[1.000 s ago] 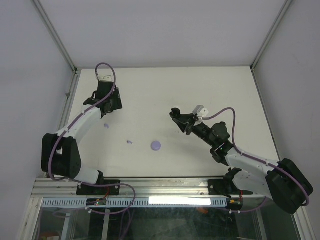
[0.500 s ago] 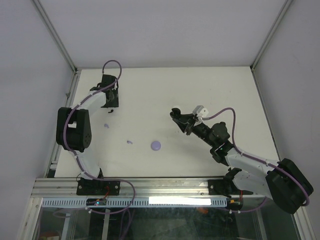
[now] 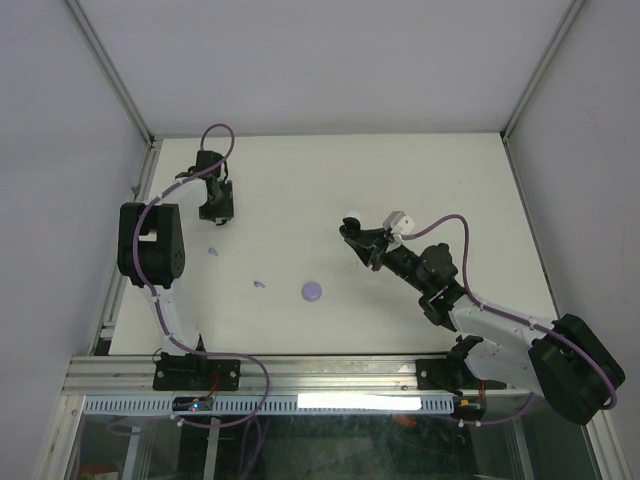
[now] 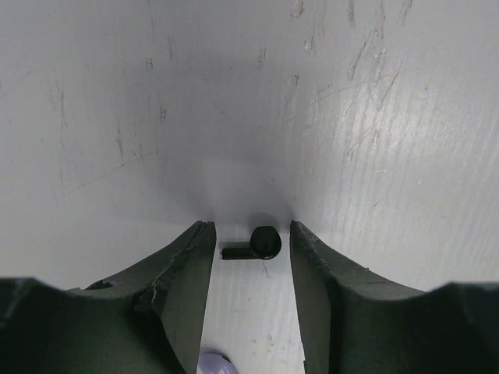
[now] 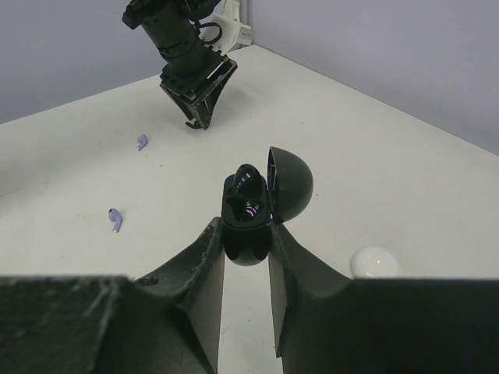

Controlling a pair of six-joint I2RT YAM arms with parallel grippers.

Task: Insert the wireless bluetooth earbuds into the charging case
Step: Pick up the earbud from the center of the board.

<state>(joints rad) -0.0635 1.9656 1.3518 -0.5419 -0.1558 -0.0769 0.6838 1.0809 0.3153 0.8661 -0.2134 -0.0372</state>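
A black earbud (image 4: 257, 244) lies on the white table between the fingers of my left gripper (image 4: 251, 234). The jaws stand open on either side of it, with a small gap at each side. My right gripper (image 5: 247, 234) is shut on the black charging case (image 5: 248, 206), held above the table with its lid (image 5: 290, 185) swung open. In the top view the left gripper (image 3: 215, 207) is at the far left and the right gripper (image 3: 356, 238) at mid right. Two lavender earbuds (image 3: 213, 252) (image 3: 259, 285) lie on the table between them.
A round lavender case (image 3: 312, 291) sits near the front middle. A white round case (image 5: 374, 262) lies to the right of the right gripper in the right wrist view. Grey walls and metal rails enclose the table. A lavender piece (image 4: 210, 362) shows at the bottom of the left wrist view.
The left arm has lowered its gripper to the table. Its jaws have narrowed around the black earbud. The right arm and the case have not moved.
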